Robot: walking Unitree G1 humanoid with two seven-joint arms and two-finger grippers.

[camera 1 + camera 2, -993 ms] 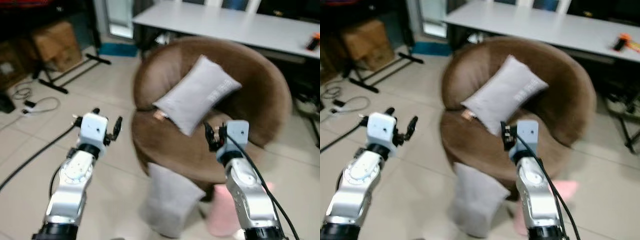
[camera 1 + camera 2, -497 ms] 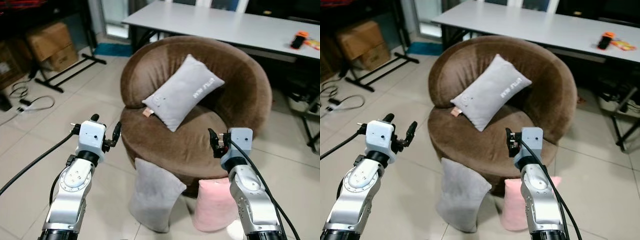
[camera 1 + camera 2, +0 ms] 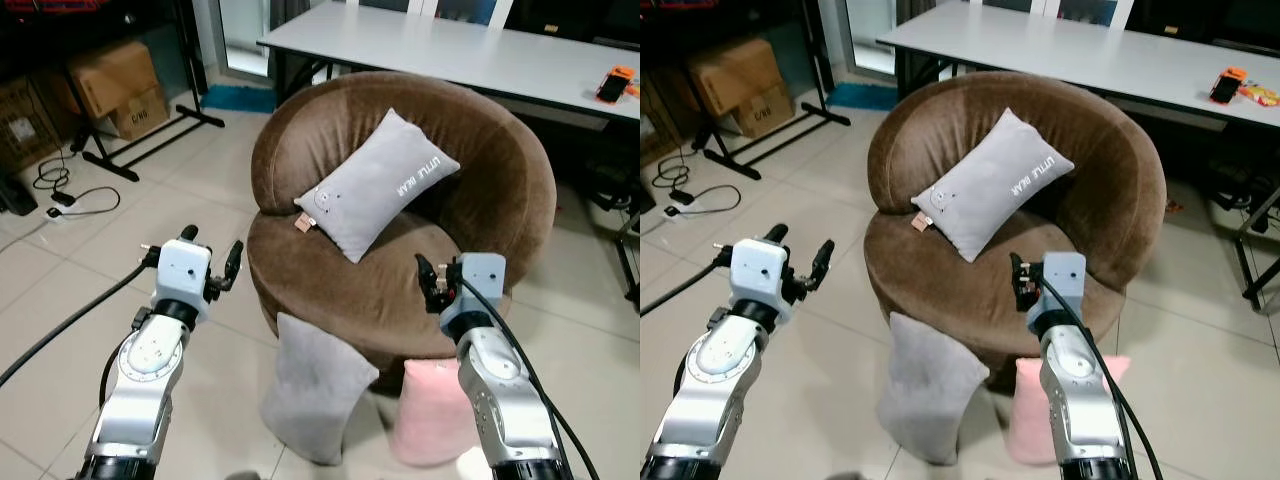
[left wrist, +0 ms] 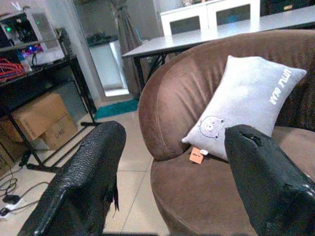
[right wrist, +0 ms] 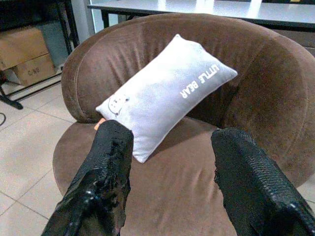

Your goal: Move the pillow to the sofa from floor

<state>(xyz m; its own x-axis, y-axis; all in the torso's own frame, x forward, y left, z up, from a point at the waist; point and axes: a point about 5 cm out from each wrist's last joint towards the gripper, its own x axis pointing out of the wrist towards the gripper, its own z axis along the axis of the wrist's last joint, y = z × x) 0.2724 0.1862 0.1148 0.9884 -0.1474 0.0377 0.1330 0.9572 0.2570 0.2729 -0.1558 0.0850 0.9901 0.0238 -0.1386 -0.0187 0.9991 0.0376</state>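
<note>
A grey pillow (image 3: 318,385) stands on the tiled floor, leaning against the front of the round brown sofa (image 3: 500,170). A pink pillow (image 3: 428,410) leans beside it, partly behind my right arm. Another grey pillow (image 3: 375,185), printed "LITTLE BEAR", rests on the sofa's seat against its back. My left gripper (image 3: 212,246) is open and empty, held above the floor left of the sofa. My right gripper (image 3: 432,278) is open and empty over the seat's front edge, above the pink pillow. Both wrist views look at the sofa pillow (image 5: 165,93) between spread fingers (image 4: 83,187).
A long white table (image 3: 450,45) stands behind the sofa with an orange object (image 3: 612,85) on it. Cardboard boxes (image 3: 110,85), a black stand's legs (image 3: 150,140) and loose cables (image 3: 70,195) lie at the far left. A black cable runs to my left gripper.
The head camera has swung and steadied, so the blur is gone and the scene sits slightly to the left. Both grippers hold the same pose, open and empty. The pillows have not moved.
</note>
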